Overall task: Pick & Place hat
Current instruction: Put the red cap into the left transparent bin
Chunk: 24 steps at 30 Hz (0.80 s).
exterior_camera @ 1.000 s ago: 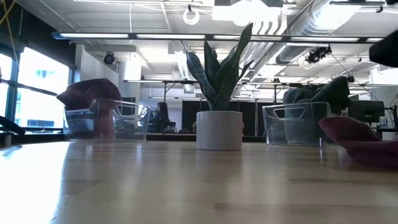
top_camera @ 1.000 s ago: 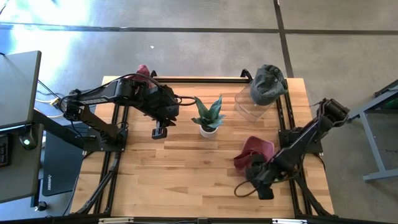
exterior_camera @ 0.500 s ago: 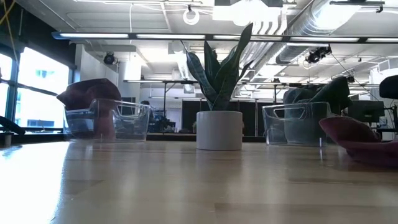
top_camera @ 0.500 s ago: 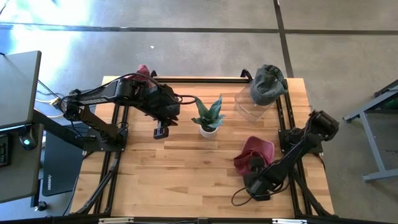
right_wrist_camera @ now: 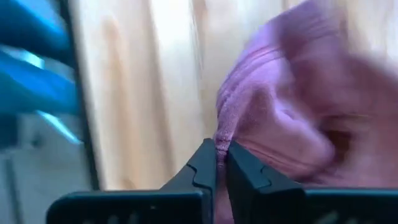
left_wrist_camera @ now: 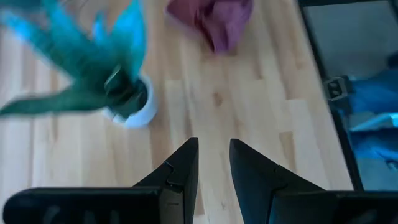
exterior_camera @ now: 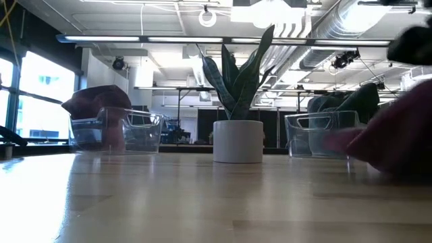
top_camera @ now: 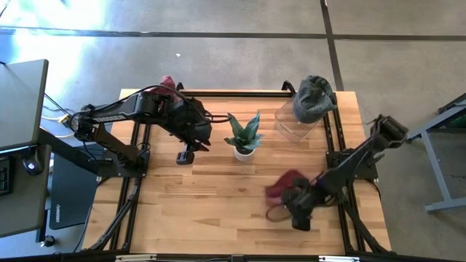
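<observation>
Surface: wooden table (top_camera: 196, 196) with dark rails, concrete floor around it in the high view.
Right gripper: (right_wrist_camera: 221, 163) lower right of the high view; its fingers are pressed together on the edge of the maroon hat (right_wrist_camera: 292, 106), a fold of fabric caught between the tips.
Maroon hat: (top_camera: 280, 186) lower right of centre in the high view, blurred; its long axis and facing cannot be told.
Left gripper: (left_wrist_camera: 213, 163) upper left of centre in the high view, above the wood, fingers a narrow gap apart with nothing between them.
Potted plant: (top_camera: 244, 135) upper centre, between the two arms.
Clear bin: (top_camera: 295, 122) upper right, with a dark green hat (top_camera: 313, 98) on its far rim.
Second clear bin: (exterior_camera: 121, 129) left in the low view, holding another maroon hat (exterior_camera: 98, 100).
View differences: only the right wrist view shows the pinch on the fabric; the low view shows the hat as a blur at its right edge (exterior_camera: 398, 145).
</observation>
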Motion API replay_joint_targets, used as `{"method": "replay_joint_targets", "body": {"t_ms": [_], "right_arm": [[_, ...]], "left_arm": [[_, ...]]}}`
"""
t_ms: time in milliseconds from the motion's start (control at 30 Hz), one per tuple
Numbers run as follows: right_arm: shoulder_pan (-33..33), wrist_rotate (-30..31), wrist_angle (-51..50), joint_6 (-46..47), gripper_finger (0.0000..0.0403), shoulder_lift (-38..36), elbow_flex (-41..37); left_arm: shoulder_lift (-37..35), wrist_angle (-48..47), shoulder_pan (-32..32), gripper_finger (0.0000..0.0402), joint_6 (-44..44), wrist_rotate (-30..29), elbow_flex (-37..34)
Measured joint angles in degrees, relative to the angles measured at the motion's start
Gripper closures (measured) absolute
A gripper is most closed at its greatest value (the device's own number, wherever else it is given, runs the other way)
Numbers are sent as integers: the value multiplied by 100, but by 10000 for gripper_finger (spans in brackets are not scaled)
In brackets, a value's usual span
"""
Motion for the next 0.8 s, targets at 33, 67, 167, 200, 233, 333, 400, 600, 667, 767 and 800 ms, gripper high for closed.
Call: {"method": "replay_joint_targets", "body": {"t_ms": [33, 67, 167, 200, 233, 333, 400, 600, 667, 767, 800], "right_arm": [[-119, -102, 118, 32, 390, -201, 34], [-260, -176, 219, 114, 394, -443, 67], [-671, -361, 1053, 545, 392, -1195, 190], [-816, -381, 1302, 721, 389, -1400, 193], [-941, -355, 1442, 865, 389, -1552, 189], [-1350, -354, 1903, 1193, 394, -1795, 178], [-1572, -409, 2113, 1219, 395, -1837, 178], [-1970, -403, 3200, 954, 389, -1640, 178], [-2047, -465, 3632, 954, 390, -1601, 178], [-2089, -615, 4048, 955, 394, -1551, 178], [-2089, -659, 4109, 957, 395, -1544, 178]], "left_arm": [[0, 74, 0, 315, 144, 109, 0], [0, 155, 0, 315, 272, 223, 0], [0, 477, 0, 315, 619, 473, 2], [0, 609, 0, 315, 741, 531, 1], [0, 755, 0, 315, 865, 588, 1], [0, 1097, 0, 315, 1200, 719, 2], [0, 1246, 0, 315, 1374, 779, 2], [242, 1916, 2, 315, 1501, 1185, -13], [287, 2192, 0, 315, 1498, 1450, 4], [436, 2530, 0, 314, 1495, 1881, 17], [496, 2625, 0, 312, 1495, 2017, -11]]}}
